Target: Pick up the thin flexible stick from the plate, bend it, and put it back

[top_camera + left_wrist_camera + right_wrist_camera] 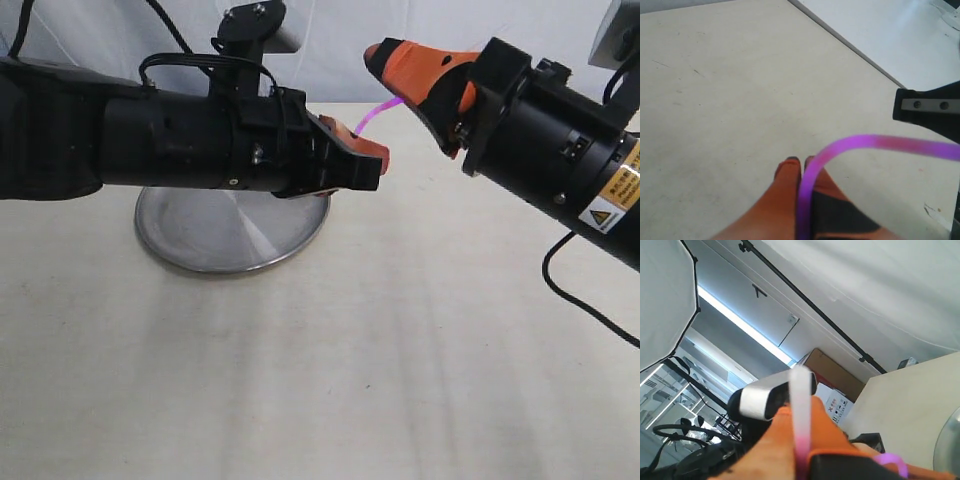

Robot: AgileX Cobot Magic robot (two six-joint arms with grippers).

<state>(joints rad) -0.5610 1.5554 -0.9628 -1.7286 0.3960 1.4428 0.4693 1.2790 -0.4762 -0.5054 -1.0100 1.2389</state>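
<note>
Exterior view: the left claw (366, 160) and right claw (385, 62) each clench one end of the thin flexible stick (368, 118), which arches between them near the bench's far edge. The bend looks made; returning it to the plate (230, 245) is not yet done.

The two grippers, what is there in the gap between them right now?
The thin flexible stick bridges it, bowed, one end in the left gripper, the other in the right gripper. The exterior view shows this best.
</note>
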